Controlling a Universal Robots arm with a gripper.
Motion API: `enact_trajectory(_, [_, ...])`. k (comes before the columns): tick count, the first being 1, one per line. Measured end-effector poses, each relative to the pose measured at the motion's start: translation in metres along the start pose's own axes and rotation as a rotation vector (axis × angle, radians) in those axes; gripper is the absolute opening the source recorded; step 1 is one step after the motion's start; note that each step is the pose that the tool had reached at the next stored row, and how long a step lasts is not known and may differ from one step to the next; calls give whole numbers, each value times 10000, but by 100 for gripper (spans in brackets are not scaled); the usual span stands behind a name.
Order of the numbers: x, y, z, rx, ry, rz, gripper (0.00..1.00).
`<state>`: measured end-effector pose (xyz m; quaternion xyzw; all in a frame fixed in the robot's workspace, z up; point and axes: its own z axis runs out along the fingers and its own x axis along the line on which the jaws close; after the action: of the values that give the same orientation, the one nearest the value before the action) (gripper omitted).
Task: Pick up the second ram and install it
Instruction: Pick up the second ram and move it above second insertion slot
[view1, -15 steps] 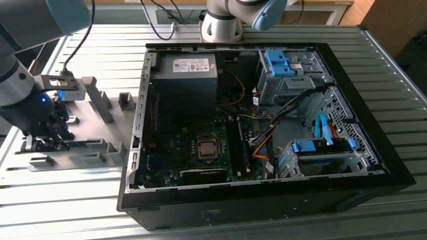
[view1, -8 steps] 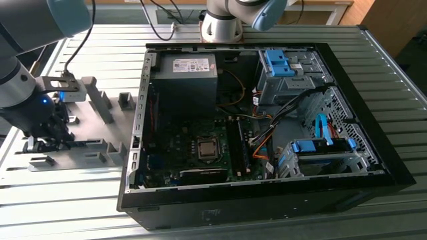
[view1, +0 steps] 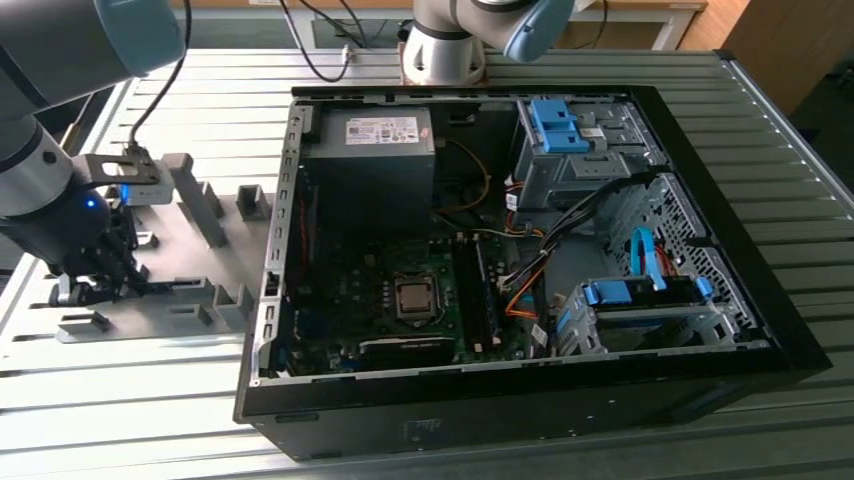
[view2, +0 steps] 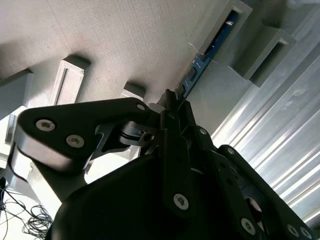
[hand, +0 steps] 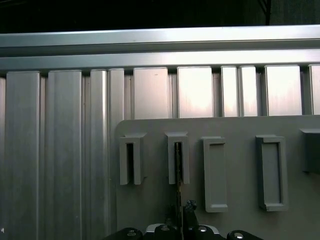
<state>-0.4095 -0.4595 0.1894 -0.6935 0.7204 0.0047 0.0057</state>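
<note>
claw (view2: 173, 102) pinching second ram (view2: 201, 64), far end in grey holder (view2: 243, 9)

A black desktop computer case (view1: 534, 395) lies open on its side on a ribbed aluminium table (view1: 761, 130). Its grey power supply (view1: 367, 165), dark motherboard (view1: 334, 290) with a square processor socket (view1: 414, 297), orange cables (view1: 523, 285) and bright blue drive-bay latches (view1: 554, 125) are all in plain view. Just beside it, toward the exterior view's left, a flat grey plate (view1: 174, 245) carries grey slotted holder blocks (view1: 203, 210), which in the first wrist view stand side by side in a row near the plate's edge.
</note>
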Motion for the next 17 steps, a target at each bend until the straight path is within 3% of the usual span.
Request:
enact_trajectory(4, [0, 0, 2, -1, 2, 0, 19])
enact_trajectory(5, [0, 0, 2, -1, 2, 0, 14])
enact_trajectory(17, [-1, -1, -2, 3, 10, 0, 14])
